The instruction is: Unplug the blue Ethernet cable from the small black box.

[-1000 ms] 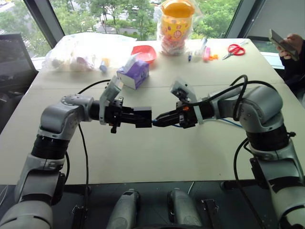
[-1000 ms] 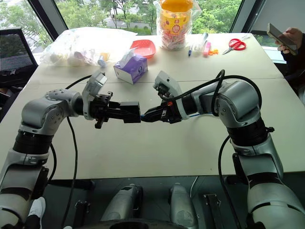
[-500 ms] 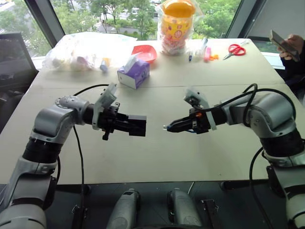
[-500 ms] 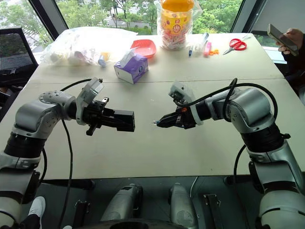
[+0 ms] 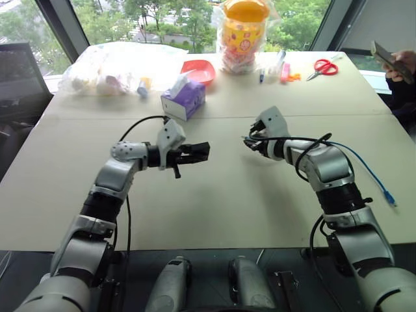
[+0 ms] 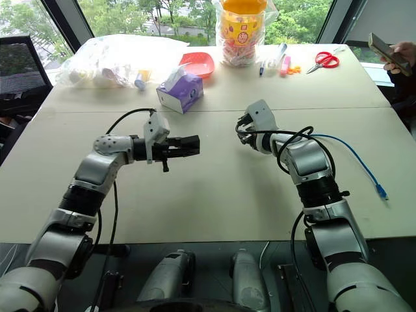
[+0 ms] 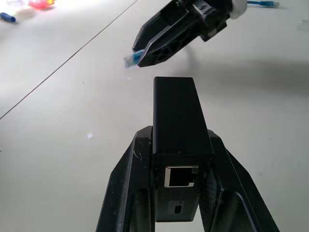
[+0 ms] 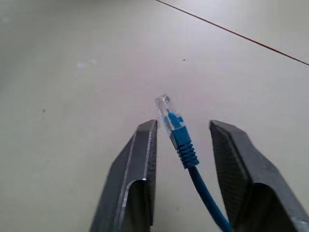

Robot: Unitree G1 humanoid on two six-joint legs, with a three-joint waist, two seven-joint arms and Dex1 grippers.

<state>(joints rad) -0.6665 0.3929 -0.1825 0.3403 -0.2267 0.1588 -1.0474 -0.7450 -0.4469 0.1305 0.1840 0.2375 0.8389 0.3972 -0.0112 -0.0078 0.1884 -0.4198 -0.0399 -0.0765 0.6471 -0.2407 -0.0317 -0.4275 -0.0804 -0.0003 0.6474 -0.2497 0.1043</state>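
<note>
My left gripper [image 5: 194,153] is shut on the small black box [image 5: 199,151], holding it down at the table top. In the left wrist view the box [image 7: 176,116] sits between both fingers, and the port facing the camera is empty. The blue Ethernet cable [image 5: 363,168] is out of the box. Its clear plug [image 8: 165,110] hangs loose between the spread fingers of my right gripper [image 8: 181,126], which is open. My right gripper [image 5: 251,142] is a short way to the right of the box. The cable trails across the table to its other plug [image 5: 390,197].
A purple tissue box [image 5: 183,99], a red bowl [image 5: 197,71], a filled plastic bag [image 5: 117,68], a yellow-lidded jar [image 5: 240,32], pens [image 5: 273,65] and red scissors [image 5: 320,67] stand at the back. A person's hand with a phone [image 5: 393,60] is at the far right.
The plug came out of the box as the grippers drew apart. Both arms have since reached further out over the table, and my right gripper has opened around the plug.
</note>
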